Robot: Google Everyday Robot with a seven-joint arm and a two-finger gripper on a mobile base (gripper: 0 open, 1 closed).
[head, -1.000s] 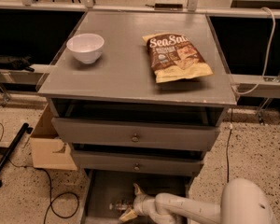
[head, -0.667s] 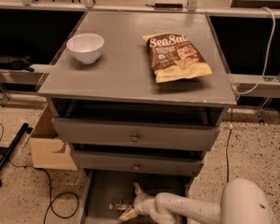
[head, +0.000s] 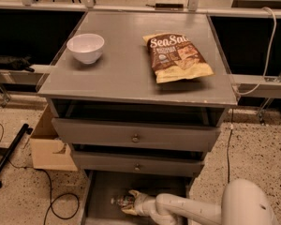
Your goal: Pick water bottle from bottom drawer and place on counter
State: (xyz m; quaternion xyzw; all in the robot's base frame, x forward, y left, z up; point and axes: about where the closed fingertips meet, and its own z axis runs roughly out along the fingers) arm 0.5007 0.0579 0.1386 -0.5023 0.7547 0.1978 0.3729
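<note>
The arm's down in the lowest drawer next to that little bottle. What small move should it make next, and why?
Probably firm up its hold on the water bottle. The gripper is low in the bottom drawer, right at the bottle, which lies on the drawer floor, not yet lifted toward the counter.

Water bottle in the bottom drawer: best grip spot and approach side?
Likely best: grip the water bottle across its round mid-body, not the cap. It lies on its side on the bottom drawer floor, cap pointing image-left, so come from image-right, at its base end, where the pincer is now.
</note>
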